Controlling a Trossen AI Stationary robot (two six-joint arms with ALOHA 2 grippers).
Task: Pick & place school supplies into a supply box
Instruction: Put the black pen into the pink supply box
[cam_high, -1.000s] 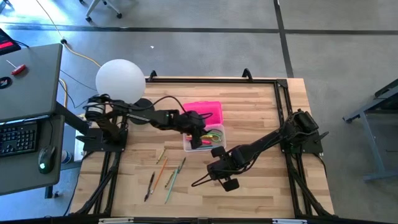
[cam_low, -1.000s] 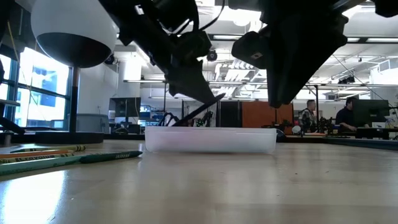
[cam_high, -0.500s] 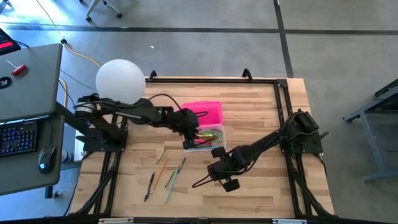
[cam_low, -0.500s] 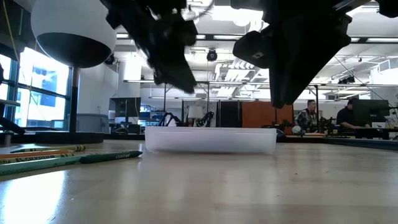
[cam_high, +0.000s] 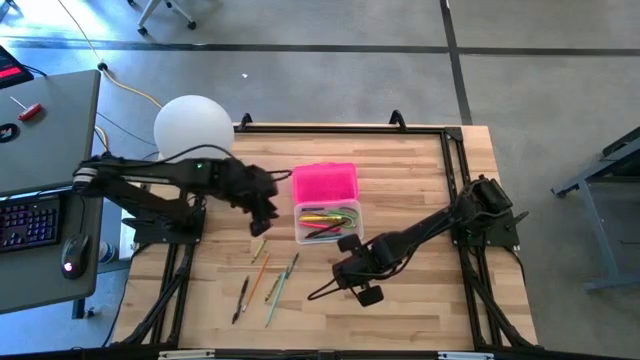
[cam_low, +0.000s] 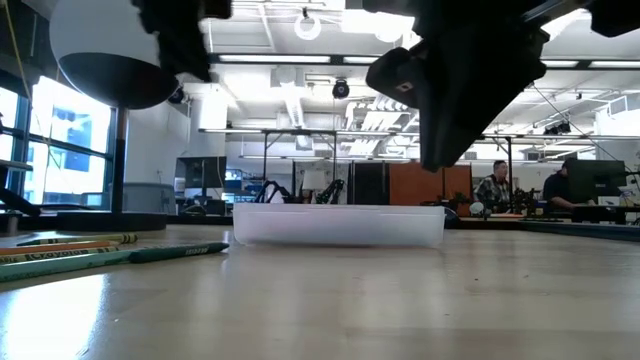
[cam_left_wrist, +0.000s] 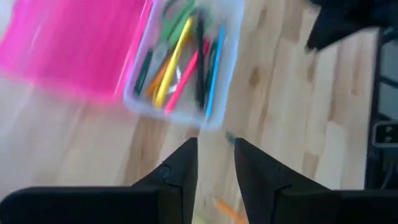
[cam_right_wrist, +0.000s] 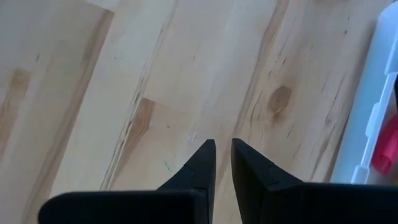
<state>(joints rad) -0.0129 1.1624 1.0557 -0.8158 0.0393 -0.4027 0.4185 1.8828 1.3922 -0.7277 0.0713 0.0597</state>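
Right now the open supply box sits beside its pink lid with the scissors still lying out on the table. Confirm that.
Wrong on the scissors: the left wrist view shows them inside the supply box, among pens. The box does sit open beside its pink lid.

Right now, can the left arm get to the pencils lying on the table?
Probably yes. The left gripper, holding nothing, hangs well above the loose pencils on the table, beside the supply box. Nothing lies between them, and the right gripper waits off to the other side.
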